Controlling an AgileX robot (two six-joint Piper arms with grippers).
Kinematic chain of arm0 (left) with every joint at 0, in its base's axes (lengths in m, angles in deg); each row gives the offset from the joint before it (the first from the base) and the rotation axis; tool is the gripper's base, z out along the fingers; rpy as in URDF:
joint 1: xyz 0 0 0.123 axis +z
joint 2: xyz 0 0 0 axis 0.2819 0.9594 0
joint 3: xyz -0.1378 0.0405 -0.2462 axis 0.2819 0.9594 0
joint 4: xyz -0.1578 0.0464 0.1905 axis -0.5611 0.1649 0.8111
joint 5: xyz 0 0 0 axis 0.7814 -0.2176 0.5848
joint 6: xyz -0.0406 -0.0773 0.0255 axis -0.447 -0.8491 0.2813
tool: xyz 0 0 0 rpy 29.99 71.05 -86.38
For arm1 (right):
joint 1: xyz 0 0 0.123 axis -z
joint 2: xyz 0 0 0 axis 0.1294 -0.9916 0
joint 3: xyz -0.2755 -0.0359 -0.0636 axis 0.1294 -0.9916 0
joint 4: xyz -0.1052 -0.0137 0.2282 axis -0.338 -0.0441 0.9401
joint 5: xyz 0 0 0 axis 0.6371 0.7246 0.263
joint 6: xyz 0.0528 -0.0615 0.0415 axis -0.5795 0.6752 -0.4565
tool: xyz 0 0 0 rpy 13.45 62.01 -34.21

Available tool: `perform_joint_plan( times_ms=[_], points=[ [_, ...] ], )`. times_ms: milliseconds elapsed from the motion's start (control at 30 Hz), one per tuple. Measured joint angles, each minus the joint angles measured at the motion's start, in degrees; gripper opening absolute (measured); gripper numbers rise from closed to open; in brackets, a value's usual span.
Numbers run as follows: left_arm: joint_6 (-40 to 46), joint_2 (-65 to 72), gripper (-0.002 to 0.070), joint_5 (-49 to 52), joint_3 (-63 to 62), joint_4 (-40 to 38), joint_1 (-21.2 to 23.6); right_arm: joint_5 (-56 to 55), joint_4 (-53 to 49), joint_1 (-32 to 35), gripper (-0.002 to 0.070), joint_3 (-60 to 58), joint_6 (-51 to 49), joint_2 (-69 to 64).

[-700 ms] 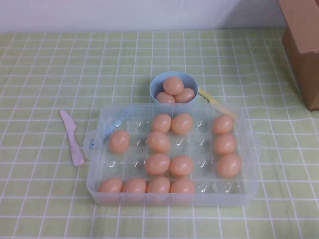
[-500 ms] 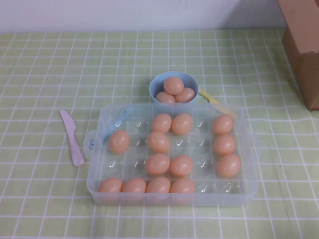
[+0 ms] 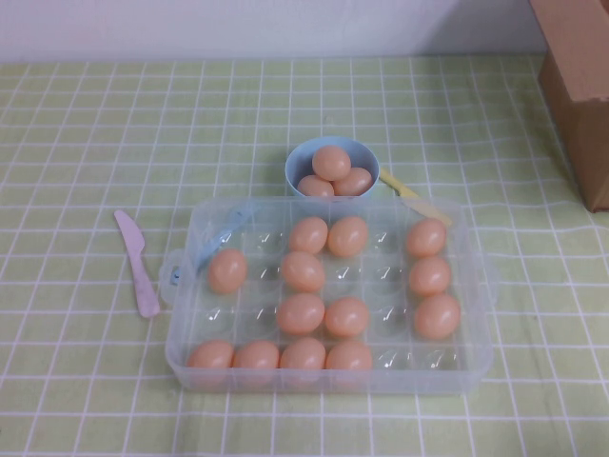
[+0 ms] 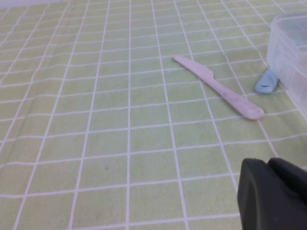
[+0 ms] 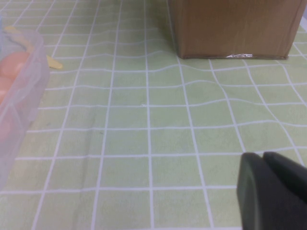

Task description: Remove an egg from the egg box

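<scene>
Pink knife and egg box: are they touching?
Apart. In the high view a strip of green cloth shows between the pink knife and the egg box. Left gripper and right gripper hang elsewhere.

Open egg box with peach-orange eggs, lower centre of the high view.
The clear egg box [image 3: 328, 376] lies flat, lidless; the egg [image 3: 227, 271] sits alone in a left-side cup, others fill scattered cups.
</scene>
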Motion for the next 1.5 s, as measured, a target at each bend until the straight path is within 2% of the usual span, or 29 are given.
perform_joint_plan(
  times_ms=[1100, 1200, 1367, 1500],
  points=[
    [-0.12, 0.0, -0.0005, -0.12, 0.0, -1.1, 0.0, 0.0, 0.0, 0.0, -0.0016, 0.0, 0.0, 0.0],
    [-3.05, 0.0, -0.0005, -2.57, 0.0, -8.54, 0.0, 0.0, 0.0, 0.0, -0.0016, 0.0, 0.0, 0.0],
    [-14.12, 0.0, -0.0005, -13.28, 0.0, -30.85, 0.0, 0.0, 0.0, 0.0, -0.0016, 0.0, 0.0, 0.0],
    [-14.17, 0.0, -0.0005, -20.4, 0.0, -36.08, 0.0, 0.0, 0.0, 0.0, -0.0016, 0.0, 0.0, 0.0]
  ],
)
